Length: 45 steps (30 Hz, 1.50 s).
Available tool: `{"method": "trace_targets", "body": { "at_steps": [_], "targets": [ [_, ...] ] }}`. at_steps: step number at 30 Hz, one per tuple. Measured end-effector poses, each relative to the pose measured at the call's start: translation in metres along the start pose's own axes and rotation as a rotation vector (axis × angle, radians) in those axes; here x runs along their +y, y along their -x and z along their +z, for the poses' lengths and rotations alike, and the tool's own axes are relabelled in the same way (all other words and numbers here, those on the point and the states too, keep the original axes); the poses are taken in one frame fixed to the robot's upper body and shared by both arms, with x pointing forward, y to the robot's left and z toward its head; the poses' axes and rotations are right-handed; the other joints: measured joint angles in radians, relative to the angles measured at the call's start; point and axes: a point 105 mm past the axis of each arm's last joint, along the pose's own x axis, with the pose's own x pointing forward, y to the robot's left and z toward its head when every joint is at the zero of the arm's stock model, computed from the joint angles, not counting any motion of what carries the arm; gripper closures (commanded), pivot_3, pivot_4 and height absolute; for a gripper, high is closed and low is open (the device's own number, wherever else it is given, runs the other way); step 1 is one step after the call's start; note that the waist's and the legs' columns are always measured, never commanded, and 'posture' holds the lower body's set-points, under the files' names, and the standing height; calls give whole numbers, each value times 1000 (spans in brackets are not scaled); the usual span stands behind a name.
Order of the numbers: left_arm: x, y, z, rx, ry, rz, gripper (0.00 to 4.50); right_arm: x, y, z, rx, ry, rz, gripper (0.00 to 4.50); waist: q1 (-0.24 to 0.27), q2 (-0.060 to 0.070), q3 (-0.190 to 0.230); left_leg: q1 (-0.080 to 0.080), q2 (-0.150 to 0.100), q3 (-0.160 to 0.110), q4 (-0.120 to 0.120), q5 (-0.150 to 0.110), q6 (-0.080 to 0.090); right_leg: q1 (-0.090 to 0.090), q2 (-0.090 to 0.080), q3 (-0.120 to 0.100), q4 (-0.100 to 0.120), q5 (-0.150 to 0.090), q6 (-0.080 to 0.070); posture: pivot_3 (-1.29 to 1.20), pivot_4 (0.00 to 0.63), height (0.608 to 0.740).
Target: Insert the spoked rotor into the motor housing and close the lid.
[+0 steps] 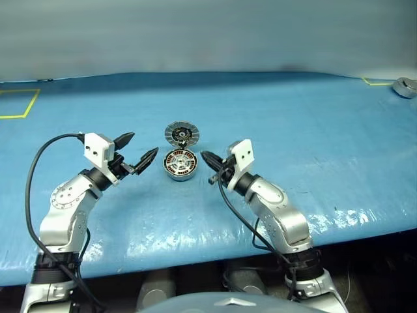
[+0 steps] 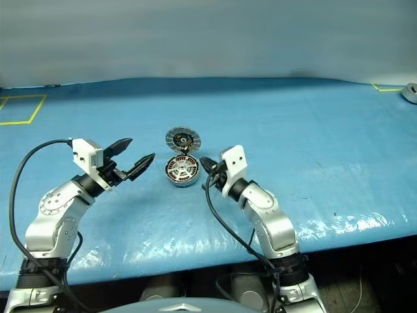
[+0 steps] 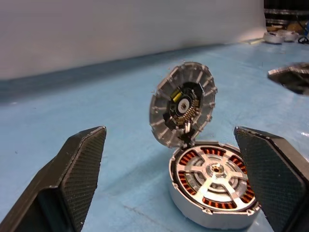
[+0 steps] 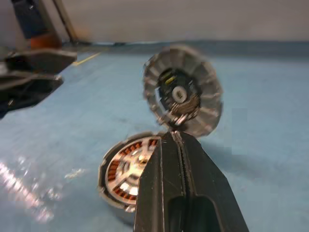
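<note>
The motor housing (image 1: 180, 164) is seen on the blue table (image 1: 313, 137) between the two grippers, with the spoked rotor (image 3: 215, 175) seated over its copper windings and the lid (image 1: 180, 134) standing open on its hinge at the far side. The left gripper (image 1: 137, 151) is held just beside the housing with its fingers spread wide and empty. The right gripper (image 1: 210, 162) is pinched shut on nothing, its tips close to the housing's rim.

Even, fairly bright overhead light. White glare streaks on the tabletop (image 1: 339, 218) along its near edge. Soft short shadows under the motor housing (image 1: 180, 164). Right wrist view blurred, lid (image 4: 182, 92) smeared. Left wrist view sharp at centre, near fingers (image 3: 79, 164) soft.
</note>
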Motion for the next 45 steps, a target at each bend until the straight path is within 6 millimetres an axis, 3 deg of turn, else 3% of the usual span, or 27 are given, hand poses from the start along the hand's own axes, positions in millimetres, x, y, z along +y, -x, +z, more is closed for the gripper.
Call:
{"method": "trace_targets", "body": {
  "at_steps": [2,5,10,17,24,28,31,34,42,45],
  "targets": [
    [3,-3,-2,7,5,2,0,6,4,-9,40,-2,34,4486,0,0,0,0,0,0,1,0,0,0,1,0,1,-1,-1,0,150,740],
    [8,-14,-3,13,10,-4,592,12,9,-14,84,18,82,4500,4,0,0,0,0,1,4,0,0,1,2,0,1,-3,0,0,150,740],
    [22,-44,-1,-20,45,-12,2212,19,20,-24,167,20,163,4500,10,-1,0,0,-1,2,6,1,0,3,2,0,0,-2,1,0,150,740],
    [18,-85,13,-66,26,-115,4475,23,24,-29,206,17,187,4500,11,-2,0,-3,-2,0,4,0,0,1,3,-1,0,2,3,0,150,740],
    [22,-132,43,-47,-108,-184,4475,22,32,-39,237,5,135,4500,15,-3,0,-4,-5,-1,5,0,0,1,1,0,-2,3,6,0,150,740],
    [4,-140,35,21,-165,-321,4475,21,34,-38,243,9,121,4500,12,-3,0,-4,-5,-2,4,0,1,1,1,0,-2,2,6,0,150,740],
    [-27,-138,19,110,-217,-546,4475,22,39,-41,257,5,118,4500,13,-3,0,-5,-5,-2,4,0,1,1,1,-1,-2,1,6,0,150,740],
    [-44,-132,9,176,-262,-695,4475,19,45,-40,257,3,97,4500,11,-3,0,-4,-5,-2,5,0,1,1,1,0,-1,1,6,0,150,740],
    [-52,-118,22,169,-347,-829,4475,14,55,-50,288,-18,46,4500,4,-3,0,-4,-5,-3,6,0,1,1,1,0,1,1,6,0,150,740],
    [-54,-105,10,221,-380,-879,4475,13,55,-50,288,-17,42,4500,5,-3,0,-4,-5,-3,6,0,1,1,1,0,1,1,6,0,150,740]
  ]
}}
